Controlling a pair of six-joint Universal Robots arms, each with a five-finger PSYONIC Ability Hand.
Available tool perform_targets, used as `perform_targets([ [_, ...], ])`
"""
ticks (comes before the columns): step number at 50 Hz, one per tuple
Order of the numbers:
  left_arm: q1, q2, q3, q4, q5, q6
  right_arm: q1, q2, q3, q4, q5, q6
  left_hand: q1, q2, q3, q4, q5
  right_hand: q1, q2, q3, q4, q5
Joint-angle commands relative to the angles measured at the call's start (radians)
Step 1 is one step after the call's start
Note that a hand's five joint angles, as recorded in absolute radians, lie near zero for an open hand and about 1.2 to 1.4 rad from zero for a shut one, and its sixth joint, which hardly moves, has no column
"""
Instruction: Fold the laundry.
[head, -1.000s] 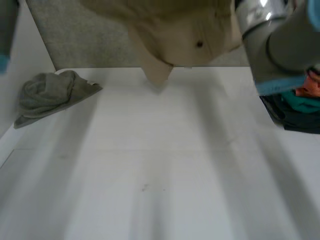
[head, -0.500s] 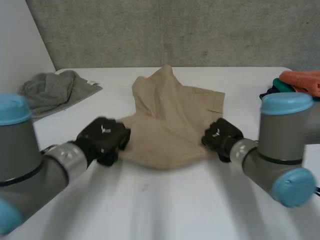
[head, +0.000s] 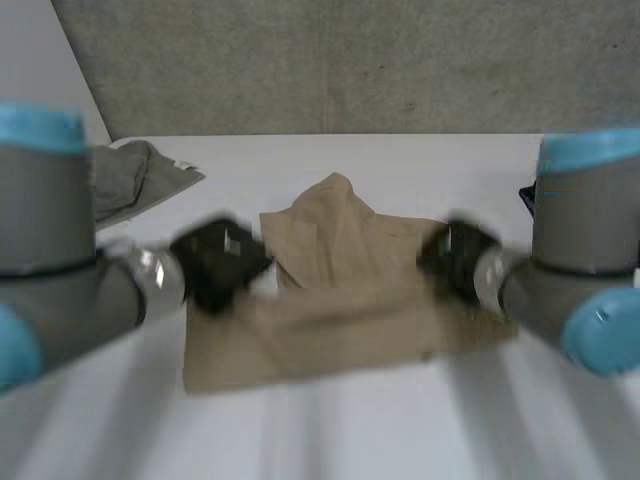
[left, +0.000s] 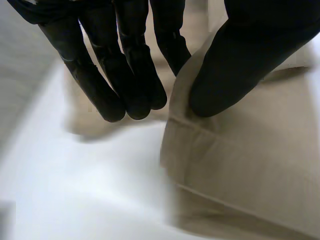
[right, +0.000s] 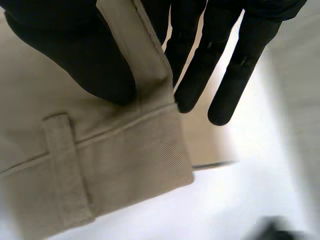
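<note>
Khaki garment (head: 340, 300) lay across the middle of the frame in the head view, its near part held up off the white worktop (head: 330, 430) between my moving hands. A broad band of it ran side to side nearer the lower edge, and a crumpled peak rose behind that toward the grey wall (head: 350, 60). I saw my left hand (head: 220, 262) at the cloth's left end and my right hand (head: 455, 260) at its right end, each on the upper edge of the band. The left arm (head: 50, 260) filled the left side of the frame and the right arm (head: 580, 250) the right side. A grey cloth (head: 140, 175) sat bunched in the upper left, well apart from the khaki garment.

In the left wrist view, the left hand (left: 125, 60) had a raised edge of the khaki garment (left: 250, 150) nipped between its thumb (left: 235, 65) and its fingers (left: 150, 75). The thumb pressed on the top face and the fingers ran down the other side of the fold. Beyond the fingertips the cloth hung from the hand above the worktop (left: 90, 190).

In the right wrist view, the right hand (right: 70, 50) held the cloth the same way. A strip of the waistband (right: 135, 145) stood up between thumb and fingers (right: 200, 65), clamped there. A belt loop (right: 67, 165) crossed the band beyond the thumb, and bare worktop (right: 240, 200) showed past the garment's corner.
</note>
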Motion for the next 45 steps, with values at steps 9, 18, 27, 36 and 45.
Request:
perform_targets([
  [9, 0.018, -0.009, 0.825, 0.423, -0.101, -0.246, 0.015, -0.043, -0.462, -0.701, -0.012, 0.121, 0.233, 0.197, 0.205, 0.198, 0.223, 0.281, 0.217, 0.204, 0.197, 0.195],
  [18, 0.053, 0.011, 0.594, 0.448, -0.080, -0.293, 0.013, 0.030, -0.438, -0.673, -0.021, 0.160, 0.233, 0.197, 0.205, 0.198, 0.223, 0.281, 0.217, 0.204, 0.197, 0.195],
  [27, 0.056, -0.054, 0.264, 0.502, -0.047, -0.316, 0.027, 0.124, -0.254, -0.627, -0.027, 0.160, 0.233, 0.197, 0.205, 0.198, 0.223, 0.281, 0.217, 0.204, 0.197, 0.195],
  [36, 0.036, -0.124, -0.055, 0.517, -0.012, -0.303, 0.026, 0.175, 0.023, -0.597, -0.030, 0.123, 0.233, 0.197, 0.205, 0.198, 0.223, 0.281, 0.217, 0.204, 0.197, 0.195],
  [45, 0.030, 0.040, -0.233, 0.362, -0.006, -0.293, 0.003, 0.063, 0.179, -0.379, -0.030, 0.051, 0.233, 0.197, 0.205, 0.198, 0.223, 0.281, 0.217, 0.204, 0.197, 0.195],
])
